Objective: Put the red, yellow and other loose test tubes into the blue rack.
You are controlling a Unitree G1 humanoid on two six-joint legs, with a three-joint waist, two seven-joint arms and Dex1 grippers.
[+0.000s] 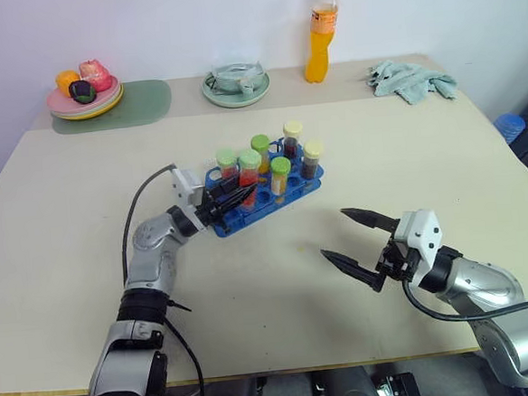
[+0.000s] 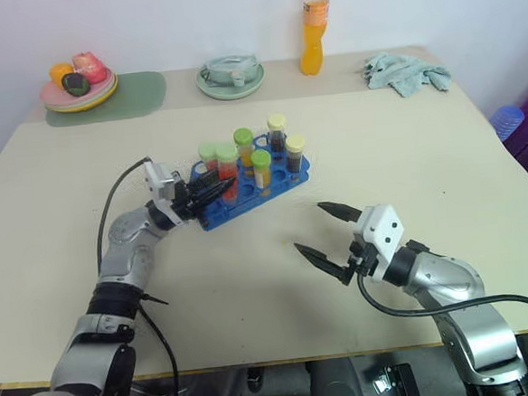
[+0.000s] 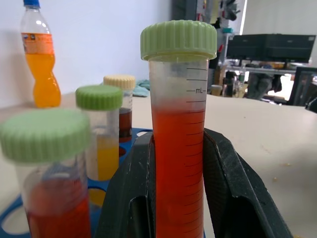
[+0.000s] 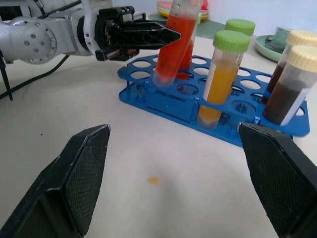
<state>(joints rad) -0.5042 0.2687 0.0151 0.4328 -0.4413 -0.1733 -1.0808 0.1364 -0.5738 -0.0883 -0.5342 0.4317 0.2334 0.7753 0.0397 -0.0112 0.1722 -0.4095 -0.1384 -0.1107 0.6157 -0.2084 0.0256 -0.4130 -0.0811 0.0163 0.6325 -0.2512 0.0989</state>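
Observation:
The blue rack (image 1: pixel 287 199) sits mid-table with several capped tubes standing in it: red (image 3: pixel 47 198), yellow-orange (image 4: pixel 220 84) and dark brown (image 4: pixel 285 94). My left gripper (image 1: pixel 242 198) is shut on a red test tube with a green cap (image 3: pixel 178 148), its black fingers (image 3: pixel 233 188) clamping the tube's sides. This tube leans, with its lower end at a hole near the rack's left end (image 4: pixel 163 78). My right gripper (image 2: pixel 308 227) is open and empty over bare table, in front of and to the right of the rack.
Along the table's far edge stand a tall orange drink bottle (image 1: pixel 321 31), a pale-green plate with a cup (image 1: pixel 236 84), a plate of fruit (image 1: pixel 85 97) on a green mat (image 1: pixel 144 102), and a crumpled cloth (image 1: pixel 410 79).

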